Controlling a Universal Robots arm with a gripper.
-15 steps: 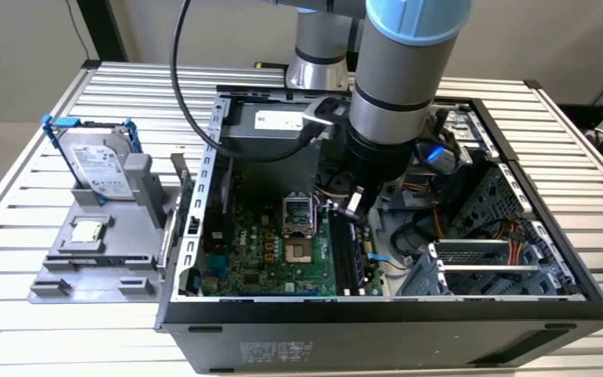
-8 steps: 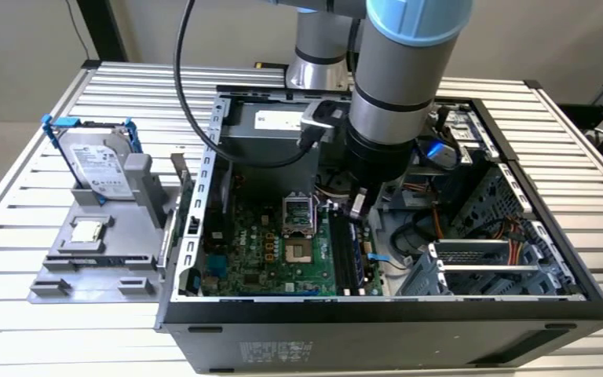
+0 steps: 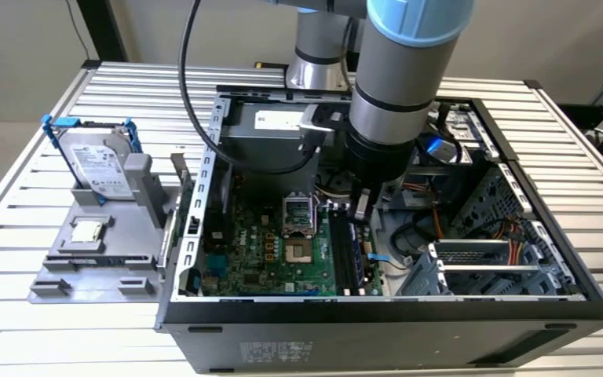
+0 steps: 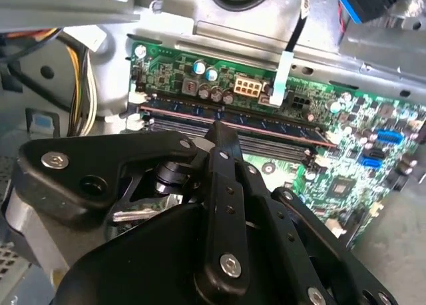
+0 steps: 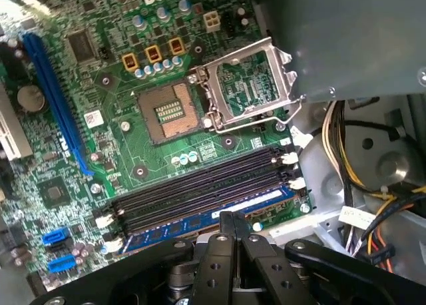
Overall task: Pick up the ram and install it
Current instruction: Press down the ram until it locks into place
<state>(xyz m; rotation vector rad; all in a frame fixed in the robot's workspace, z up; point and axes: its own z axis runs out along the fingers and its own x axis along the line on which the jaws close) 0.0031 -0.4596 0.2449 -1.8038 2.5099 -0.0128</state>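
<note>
The ram [image 5: 180,226] is a long stick with blue chips, lying along the outermost of the black motherboard slots [image 5: 193,192], white latches at both ends. In the second wrist view the ram [image 4: 279,126] runs across just behind my fingertips. My gripper [image 5: 233,217] is shut, its tips together right over the middle of the ram's top edge; whether they touch it I cannot tell. In the exterior view the gripper [image 3: 363,210] reaches down inside the open computer case [image 3: 385,314], above the slots where the ram [image 3: 364,255] sits.
The CPU socket [image 5: 172,110] with its raised metal frame [image 5: 246,85] lies beside the slots. Yellow and orange cables [image 5: 336,152] hang close to the slot ends. A drive cage [image 3: 490,259] fills the case's right in the exterior view. A hard drive [image 3: 97,165] stands on a grey fixture [image 3: 92,259] outside.
</note>
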